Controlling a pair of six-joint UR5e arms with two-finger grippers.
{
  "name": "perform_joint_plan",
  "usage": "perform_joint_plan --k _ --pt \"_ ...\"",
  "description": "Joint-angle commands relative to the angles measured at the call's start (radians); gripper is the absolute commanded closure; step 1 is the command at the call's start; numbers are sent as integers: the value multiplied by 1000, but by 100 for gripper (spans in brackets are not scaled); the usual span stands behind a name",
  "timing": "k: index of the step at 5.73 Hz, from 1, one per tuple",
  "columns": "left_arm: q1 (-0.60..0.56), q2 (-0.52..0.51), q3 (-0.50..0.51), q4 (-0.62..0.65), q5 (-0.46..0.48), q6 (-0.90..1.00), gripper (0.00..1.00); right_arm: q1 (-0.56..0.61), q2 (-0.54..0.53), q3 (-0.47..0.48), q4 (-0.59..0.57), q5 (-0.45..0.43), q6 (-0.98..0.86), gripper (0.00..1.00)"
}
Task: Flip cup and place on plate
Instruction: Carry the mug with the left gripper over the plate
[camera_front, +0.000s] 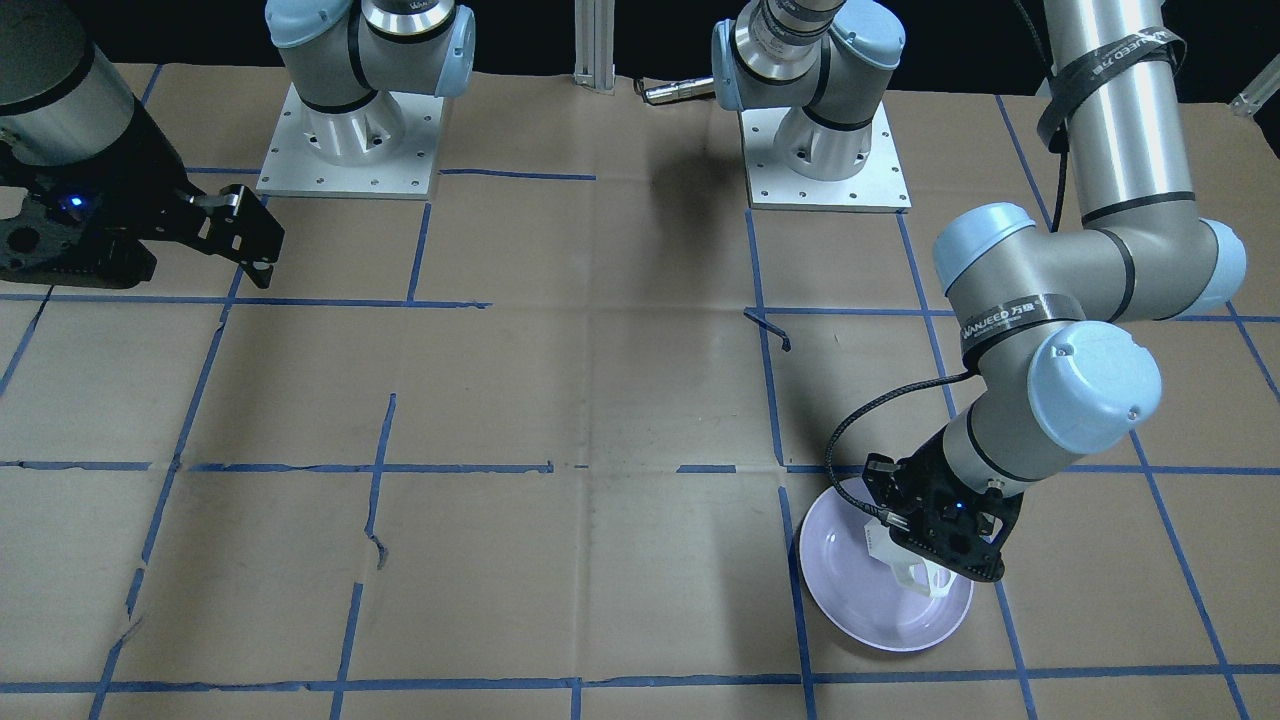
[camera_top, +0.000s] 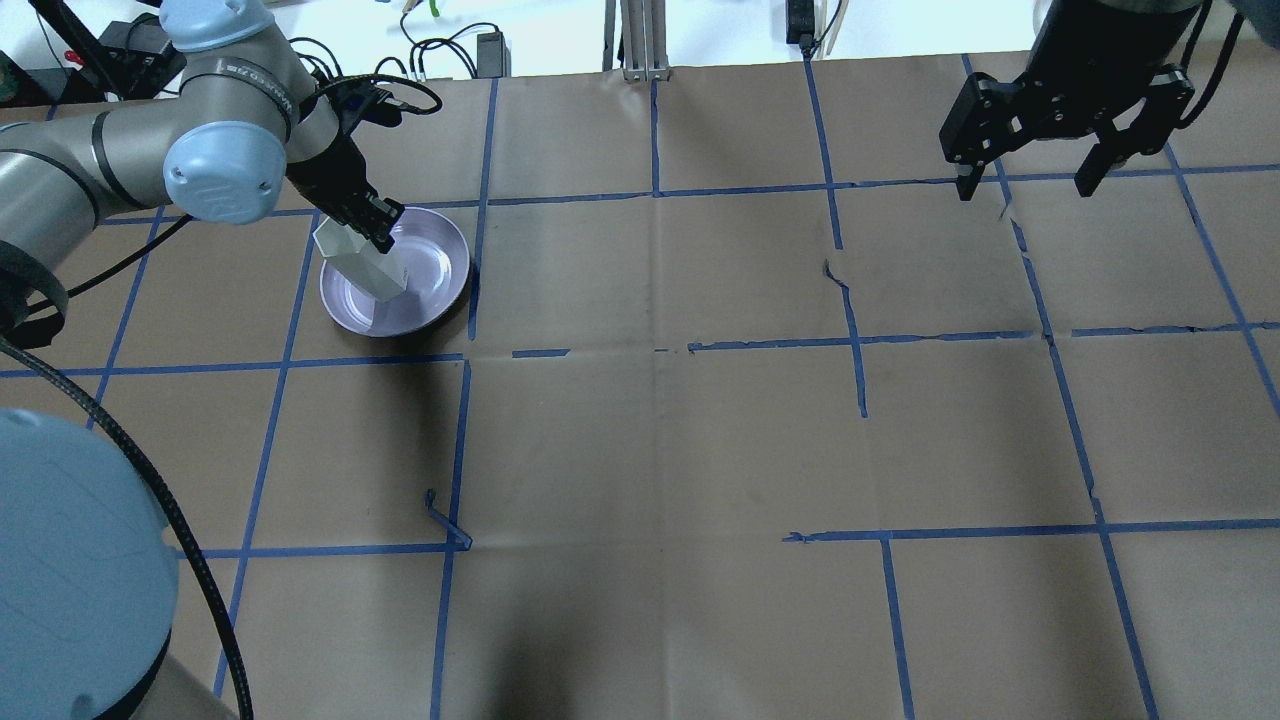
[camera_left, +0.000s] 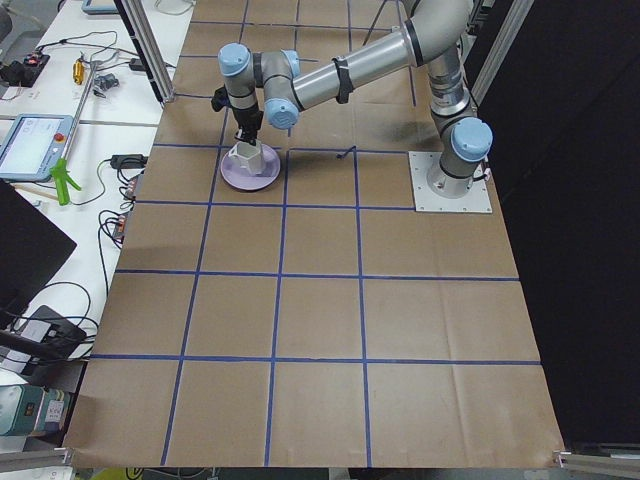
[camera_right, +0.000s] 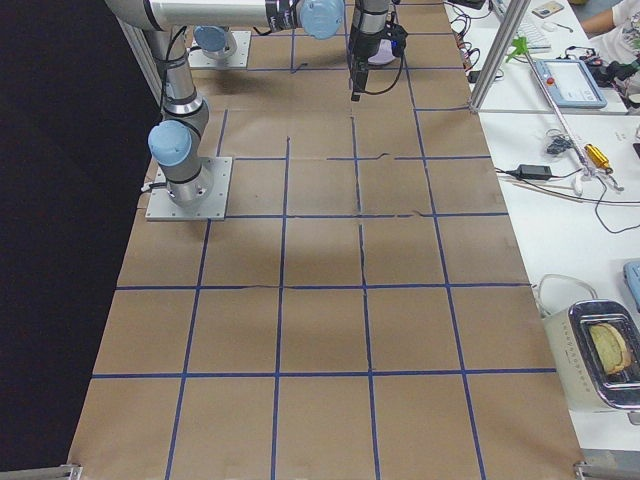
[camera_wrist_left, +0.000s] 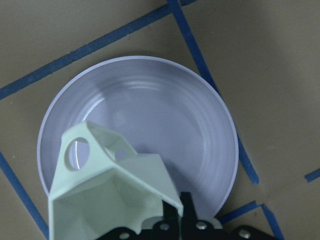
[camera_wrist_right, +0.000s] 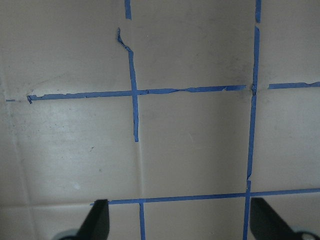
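Holding the cup (camera_top: 360, 262) by its wall, my left pincer (camera_top: 378, 228) pinches it over the plate (camera_top: 440, 270), upper left of the overhead view, with the mouth facing the wrist camera. I cannot tell whether its base touches. I'd level it, lower it gently at the plate's middle, then let go. It hangs toward the plate's left rim, and open surface (camera_top: 660, 440) spreads rightward. My right pincer (camera_top: 1030, 180) hangs spread, upper right, well apart.
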Motion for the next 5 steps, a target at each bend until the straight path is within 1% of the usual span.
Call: perform_joint_plan --k 1,2,3,4,5 --pt "-2 -9 -2 4 3 -2 100 0 0 0 0 0 0 0" --pt "-3 -9 -4 4 2 -5 100 0 0 0 0 0 0 0" --pt "-3 -11 -4 12 3 -4 97 0 0 0 0 0 0 0" --pt "-3 -9 -5 13 3 -4 77 0 0 0 0 0 0 0" --pt "-2 -9 -4 13 2 -4 10 0 0 0 0 0 0 0"
